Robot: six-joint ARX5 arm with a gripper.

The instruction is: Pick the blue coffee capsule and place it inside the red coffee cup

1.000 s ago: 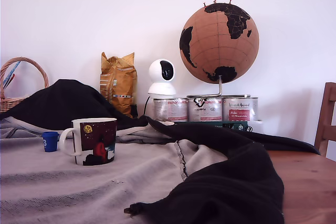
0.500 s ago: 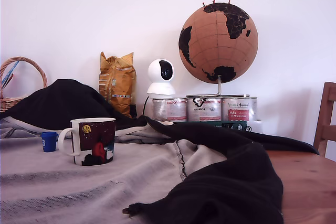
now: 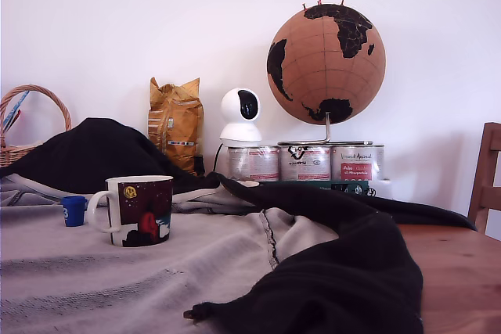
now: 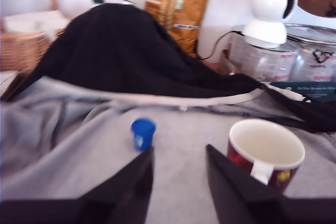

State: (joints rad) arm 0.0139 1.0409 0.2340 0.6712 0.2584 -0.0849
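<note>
**Inspector:** Exterior view first. How does the capsule stand?

**Assistant:** The blue coffee capsule [image 3: 73, 210] stands upright on the grey cloth [image 3: 117, 279], long axis vertical, a small white mark on its side. It is near the red coffee cup [image 3: 141, 210], on the exterior view's left of it, close to the white handle but apart from it.

**Inspector:** The cup?

**Assistant:** Upright, mouth up, handle toward the exterior view's left. Dark maroon print with a red shape and a yellow moon.

**Inspector:** Room around them?

**Assistant:** Open grey cloth in front. A black garment [image 3: 337, 271] lies on the exterior view's right; bare wooden table [image 3: 458, 271] beyond it. Tins [image 3: 305, 162], a cork globe [image 3: 326, 64] and a white camera [image 3: 241, 115] stand behind.

**Inspector:** Wrist view.

**Assistant:** The picture is blurred. The capsule [image 4: 143, 132] is upright, bright blue. The cup [image 4: 265, 153] shows a white interior, handle facing the camera. The gripper [image 4: 178, 153] has its two dark fingers [image 4: 128, 190] spread apart, holding nothing; the capsule sits just beyond one fingertip.
</note>
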